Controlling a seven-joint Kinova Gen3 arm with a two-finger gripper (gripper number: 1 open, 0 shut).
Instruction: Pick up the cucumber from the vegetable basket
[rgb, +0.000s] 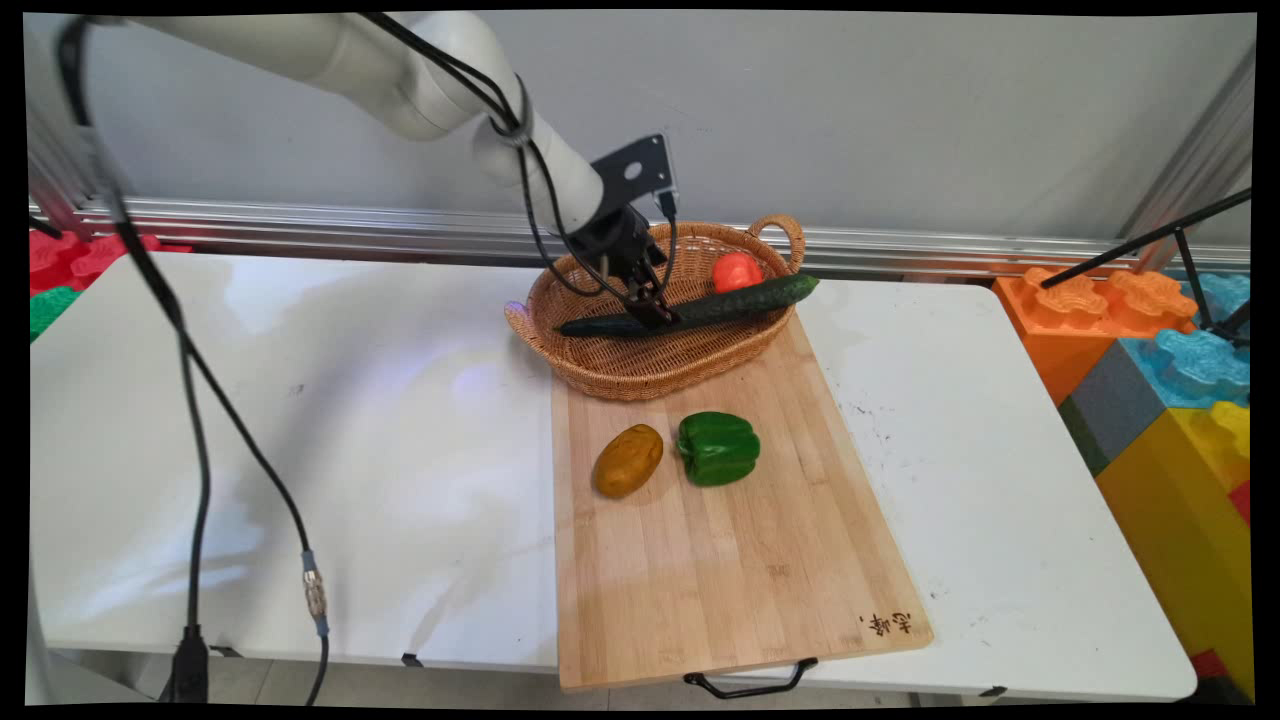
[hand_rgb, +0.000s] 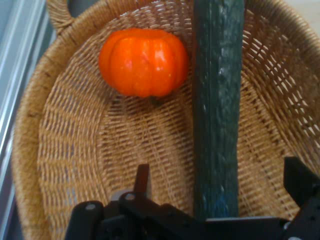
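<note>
A long dark green cucumber (rgb: 700, 307) lies across a wicker basket (rgb: 640, 385), its right end resting on the rim. My gripper (rgb: 655, 305) reaches down into the basket over the cucumber's left half. In the hand view the cucumber (hand_rgb: 217, 100) runs up between the two fingers, which stand wide apart on either side of it, so the gripper (hand_rgb: 220, 167) is open and holds nothing. A red-orange tomato (hand_rgb: 143, 62) sits on the basket floor (hand_rgb: 125, 150) to the cucumber's left; in the main view the tomato (rgb: 737, 271) lies at the basket's back right.
The basket stands on the far end of a wooden cutting board (rgb: 720, 560). A brown potato (rgb: 628, 460) and a green bell pepper (rgb: 718, 448) lie on the board in front of it. Coloured foam blocks (rgb: 1160, 380) stand off the table's right side.
</note>
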